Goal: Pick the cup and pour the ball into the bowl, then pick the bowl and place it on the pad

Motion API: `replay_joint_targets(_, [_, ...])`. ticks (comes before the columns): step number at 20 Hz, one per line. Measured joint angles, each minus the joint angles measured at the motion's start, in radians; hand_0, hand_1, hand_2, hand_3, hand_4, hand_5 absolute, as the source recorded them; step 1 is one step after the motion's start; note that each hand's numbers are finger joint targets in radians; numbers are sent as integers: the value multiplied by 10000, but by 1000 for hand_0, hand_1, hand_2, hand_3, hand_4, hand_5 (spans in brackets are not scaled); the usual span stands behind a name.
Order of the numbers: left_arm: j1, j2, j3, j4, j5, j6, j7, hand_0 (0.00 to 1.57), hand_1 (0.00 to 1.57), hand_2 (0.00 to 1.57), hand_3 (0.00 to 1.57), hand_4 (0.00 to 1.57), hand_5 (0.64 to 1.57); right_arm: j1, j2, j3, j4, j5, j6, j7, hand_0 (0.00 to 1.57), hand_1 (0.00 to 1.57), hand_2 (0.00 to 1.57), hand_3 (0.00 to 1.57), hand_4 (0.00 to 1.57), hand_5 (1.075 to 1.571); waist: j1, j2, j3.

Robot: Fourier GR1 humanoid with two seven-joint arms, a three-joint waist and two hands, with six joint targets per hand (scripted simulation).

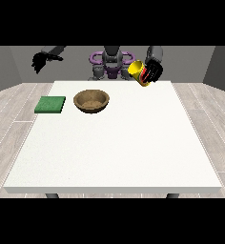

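Nearest: bare front of wide white matte desk [114, 157]. Beyond it, round brown wood-grained bowl [91, 100] beside flat green square pad [50, 105], apart, not on it. Hand at view's right [152, 71] is curled round glossy yellow cylindrical cup [138, 73], lifted and tilted, well short of the bowl. Ball not visible. Pour and bowl placement both remain. Hand at view's left [40, 62] raised, holding nothing; fingers unclear.

Large white table [119, 147] on dark legs, pale wood-plank floor [14, 109], grey walls [9, 66] behind
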Motion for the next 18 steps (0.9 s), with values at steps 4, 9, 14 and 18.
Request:
replay_joint_targets(4, [-574,-221,-680,153,-1318,328,1342,1537,1537,1571,1571,1571,1165,-194,-166,-65,125,-120,176,106,0,0,0,0,0,1570,-215,-77,-1])
replay_joint_targets(9, [-1491,-588,-2008,363,-3359,7,3031,1538,1538,1571,1571,1485,1334,-146,-182,-86,604,-80,322,-69,0,0,0,0,0,1571,-215,-438,12])
replay_joint_targets(14, [-2201,-1109,-3441,595,-5223,-786,3937,1477,1477,1571,1571,1571,1098,-284,-393,-181,985,-60,469,-201,0,0,0,0,0,1571,-251,-468,16])
replay_joint_targets(18, [-2469,-1579,-4585,919,-6556,-1577,4361,1536,1536,1571,1571,1571,1124,-411,-395,-126,1099,-78,607,-205,0,0,0,0,0,1570,-398,-447,10])
